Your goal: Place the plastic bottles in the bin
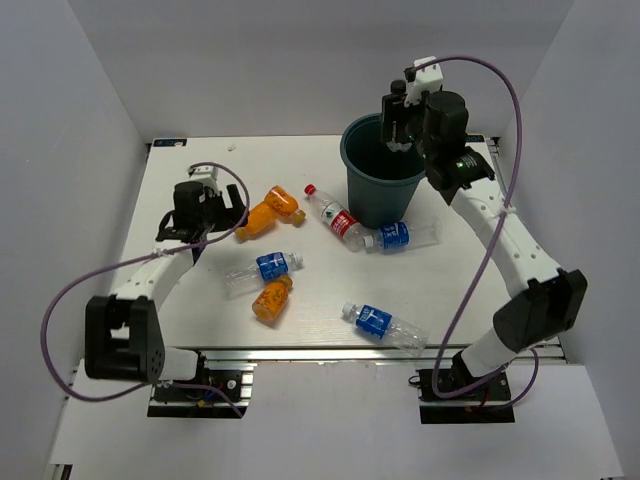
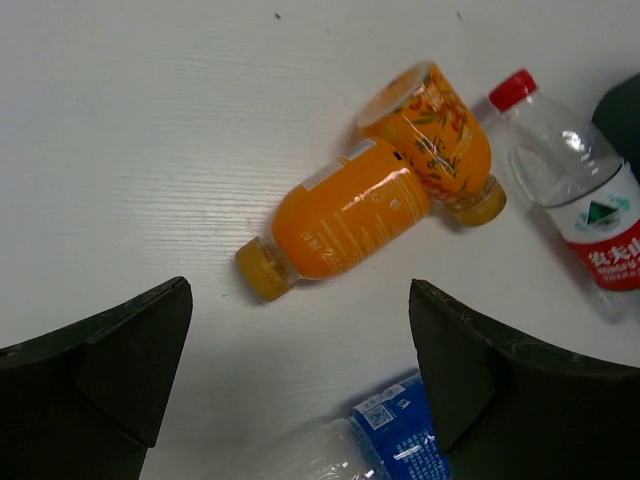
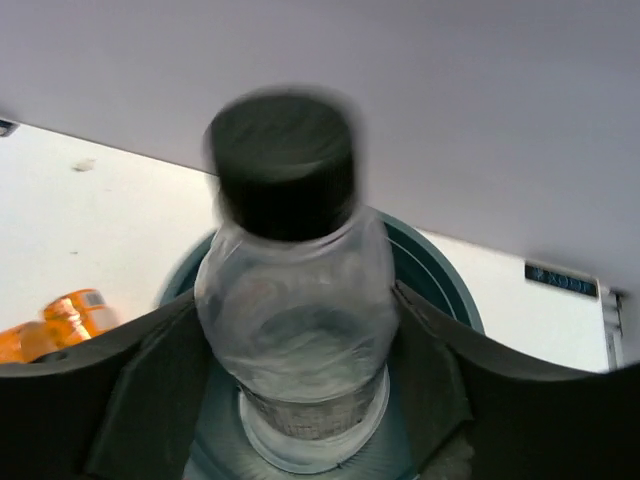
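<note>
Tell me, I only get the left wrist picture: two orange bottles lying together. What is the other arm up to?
Observer: Its jaws grip a black-capped bottle right over the bin.
Operator: Any more orange ones?
Observer: A third orange bottle lies against a blue-labelled one, nearer the arm bases.
Operator: And blue labels?
Observer: Three blue-labelled bottles; one lies beside the bin's base.

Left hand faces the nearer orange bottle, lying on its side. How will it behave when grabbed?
The orange bottle is round and on its side, so a nudge will probably roll it. It looks empty: likely light, with a little give. It touches a second orange bottle, which may shift too.
</note>
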Motion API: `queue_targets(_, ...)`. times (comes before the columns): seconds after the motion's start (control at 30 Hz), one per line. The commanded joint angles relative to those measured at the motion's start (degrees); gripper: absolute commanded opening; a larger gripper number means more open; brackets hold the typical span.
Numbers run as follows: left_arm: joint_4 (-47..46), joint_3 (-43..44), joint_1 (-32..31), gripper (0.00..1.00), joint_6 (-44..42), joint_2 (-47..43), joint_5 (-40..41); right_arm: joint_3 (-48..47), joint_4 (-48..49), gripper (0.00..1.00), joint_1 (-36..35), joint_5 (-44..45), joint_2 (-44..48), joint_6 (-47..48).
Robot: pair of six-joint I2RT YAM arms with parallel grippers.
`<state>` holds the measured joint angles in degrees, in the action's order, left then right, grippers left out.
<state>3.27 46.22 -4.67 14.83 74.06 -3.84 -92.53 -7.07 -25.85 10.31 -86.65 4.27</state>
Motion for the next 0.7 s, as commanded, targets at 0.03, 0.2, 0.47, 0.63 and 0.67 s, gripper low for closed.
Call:
queue_targets(0.03, -0.81, 6.77, 0.01, 0.98, -9.19, 7.31, -13.29, -3.53, 0.74, 0.77, 5.09, -0.53, -3.69, -6.99)
queue_targets(0.2, 3.40, 14.31, 0.01, 0.98, -13.95, 19.52, -17.60, -2.31, -1.10, 0.89, 6.51, -5.29, -3.71, -7.36)
queue_targets(0.47, 6.93, 21.37, 0.01, 0.98, -18.43, 30.70, -21.56, 16.54, 4.77, 0.89, 7.74, -8.99, 12.52, -8.84)
queue_targets(0.63, 8.77, 23.83, -0.25, 0.98, -19.84, 35.00, -23.05, 29.84, 5.67, 0.89, 8.27, -8.99, 23.18, -14.01)
queue_targets(0.67, 8.69, 24.44, -0.34, 0.98, -20.01, 35.44, -23.32, 32.65, 6.19, 0.89, 8.27, -9.16, 27.20, -16.81)
